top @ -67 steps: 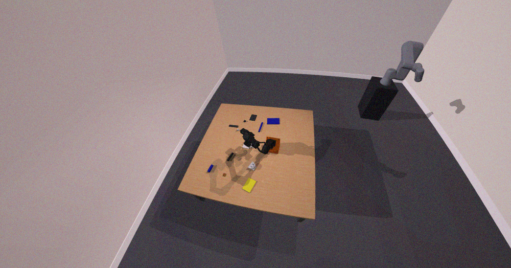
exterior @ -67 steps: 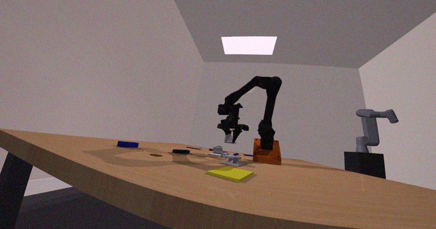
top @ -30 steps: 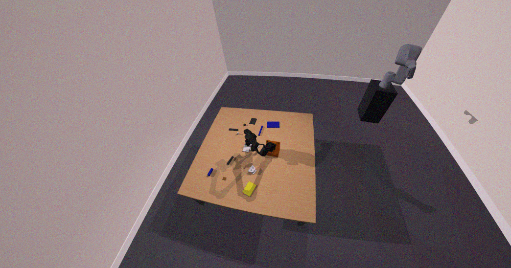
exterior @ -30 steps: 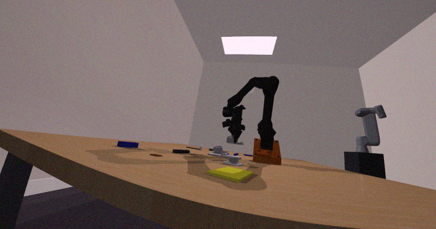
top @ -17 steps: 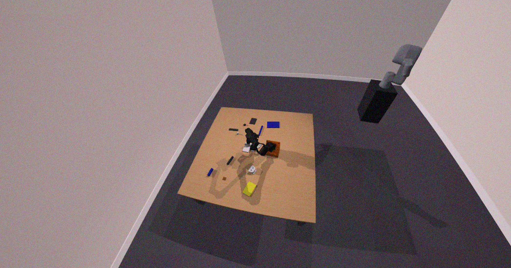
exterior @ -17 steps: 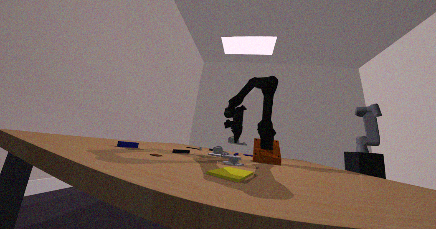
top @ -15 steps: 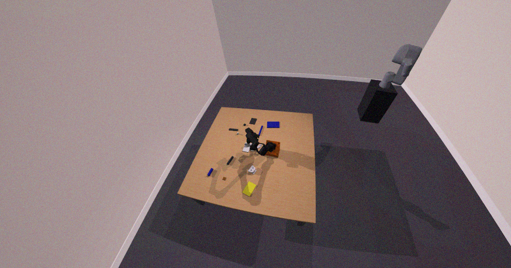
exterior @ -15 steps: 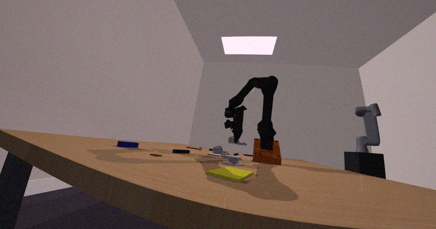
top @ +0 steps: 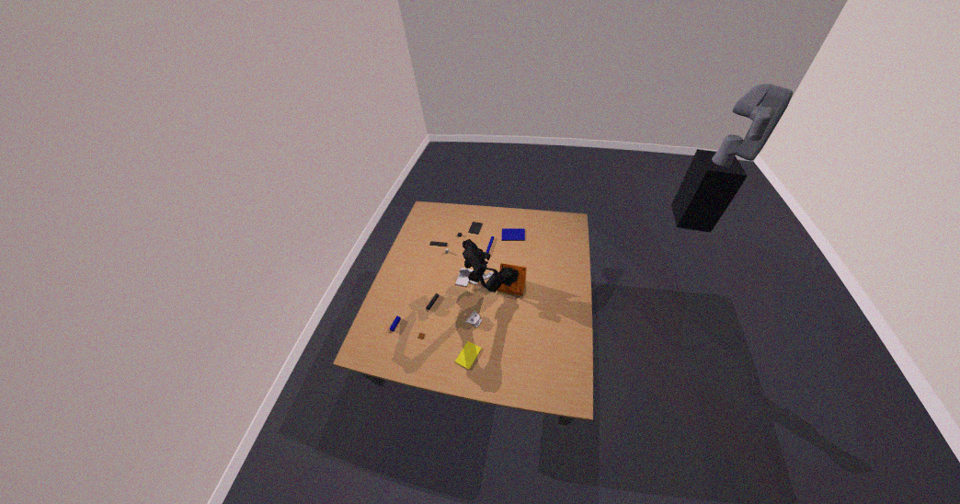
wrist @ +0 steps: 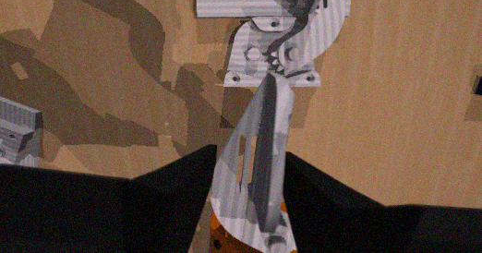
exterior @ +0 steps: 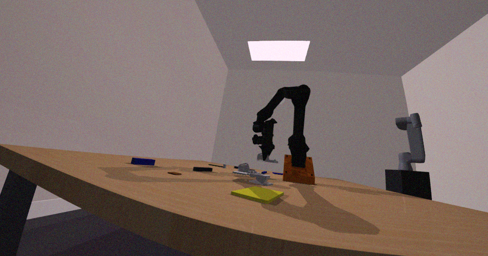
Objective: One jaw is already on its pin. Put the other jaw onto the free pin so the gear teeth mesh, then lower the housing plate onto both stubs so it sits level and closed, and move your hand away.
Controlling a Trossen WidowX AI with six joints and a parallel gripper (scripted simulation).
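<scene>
In the wrist view, the left edge cuts off the housing plate (wrist: 20, 129); the dark fingers run out of frame, their tips' contact unclear.

Pale grey jaw in the gripper (exterior: 265, 159) (wrist: 249, 180): matt, metal or plastic, can't tell. Matt black gripper fingers. Light-brown rectangular tabletop (top: 551, 352) (exterior: 341, 206): wood look, fine grain, smooth. Thin flat yellow block (top: 468, 355) (exterior: 257, 194): matt, smooth. Orange-brown base plate (top: 520, 289) (exterior: 287, 176): matt, material unclear.

Yellow block (top: 468, 354) (exterior: 257, 194), blk arm (top: 474, 256) (exterior: 298, 117), orange-brn base (top: 520, 289) (exterior: 289, 176), lt-brn wood-grain tabletop (top: 551, 366) (exterior: 191, 199) (wrist: 397, 157)
</scene>
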